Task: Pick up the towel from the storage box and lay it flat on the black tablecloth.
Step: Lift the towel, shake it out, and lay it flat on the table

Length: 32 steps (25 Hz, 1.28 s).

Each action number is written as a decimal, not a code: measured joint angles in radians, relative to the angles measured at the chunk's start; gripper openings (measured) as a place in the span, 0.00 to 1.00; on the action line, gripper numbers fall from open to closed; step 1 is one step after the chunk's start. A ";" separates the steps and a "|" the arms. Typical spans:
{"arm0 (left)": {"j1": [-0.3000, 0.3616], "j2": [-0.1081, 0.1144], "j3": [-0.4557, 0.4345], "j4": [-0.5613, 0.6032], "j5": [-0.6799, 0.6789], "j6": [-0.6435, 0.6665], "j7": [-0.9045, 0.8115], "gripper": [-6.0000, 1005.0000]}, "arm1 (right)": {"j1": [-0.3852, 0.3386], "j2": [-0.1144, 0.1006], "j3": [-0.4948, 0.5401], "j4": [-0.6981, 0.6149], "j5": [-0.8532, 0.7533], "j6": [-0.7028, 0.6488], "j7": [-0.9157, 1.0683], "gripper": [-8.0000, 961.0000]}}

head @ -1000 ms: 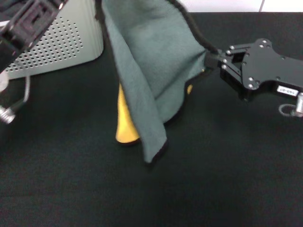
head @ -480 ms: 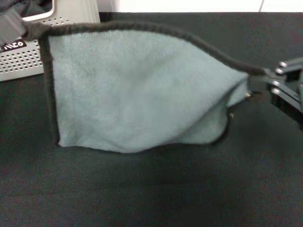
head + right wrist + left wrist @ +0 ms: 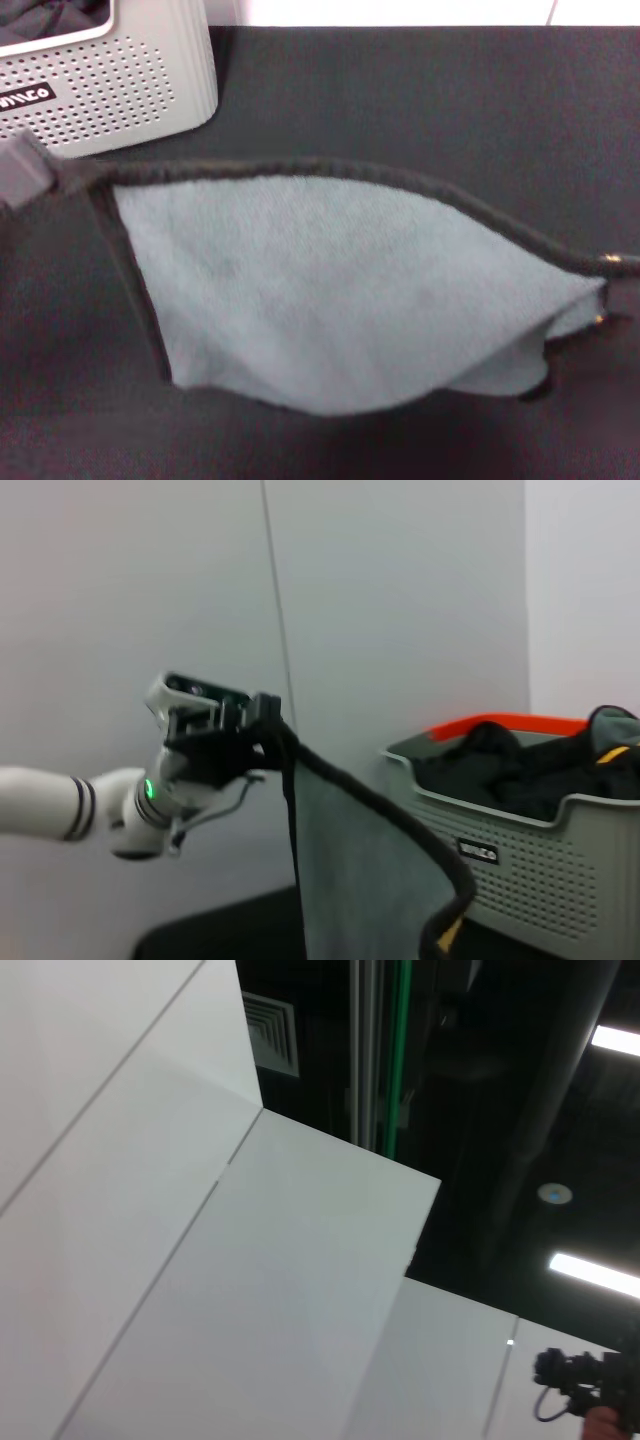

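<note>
From the head camera, one towel (image 3: 340, 300) hangs stretched above the black tablecloth (image 3: 420, 110), grey-teal side to the camera, its dark stitched top edge running from the left edge of the picture across to the right edge. The left hand (image 3: 22, 172) is only a blurred grey block at the towel's upper left corner, mostly cut off by the frame, pinched on that corner. The right hand (image 3: 618, 266) is almost wholly out of frame; just a small glinting bit shows where the towel's right corner tapers to a point, gripped there. The towel's lower edge sags and folds under near the right corner. One storage box (image 3: 120, 80) stands in the far left corner of the worktop, cut off by the top and left edges; its black label shows white letters, of which only the tail, something like "mico", can be read. Rows of round holes cover its wall, and dark cloth lies inside.

The left wrist camera points upward at white wall panels, a dark ceiling, a vent and strip lights; a small dark gripper shows at the lower right corner, but no towel or box appears there.

The right wrist camera looks along the towel (image 3: 360, 870): its dark hem rises to the left hand (image 3: 262, 723), clamped on the corner, with a green light on the white wrist behind. The box (image 3: 540, 850) stands beyond, orange-rimmed, heaped with dark fabrics, its label too small to read
</note>
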 joint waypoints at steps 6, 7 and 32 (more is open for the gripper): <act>0.063 -0.019 0.049 0.100 -0.025 0.002 -0.045 0.00 | -0.041 0.000 0.051 0.008 0.095 0.070 0.027 0.01; 0.070 -0.022 0.053 0.110 -0.037 0.002 -0.065 0.00 | -0.046 0.000 0.064 0.014 0.107 0.074 0.040 0.01; -0.489 -0.059 -0.100 -0.640 0.267 -0.229 0.221 0.00 | 0.381 -0.013 0.101 0.856 -0.168 -0.112 -0.205 0.01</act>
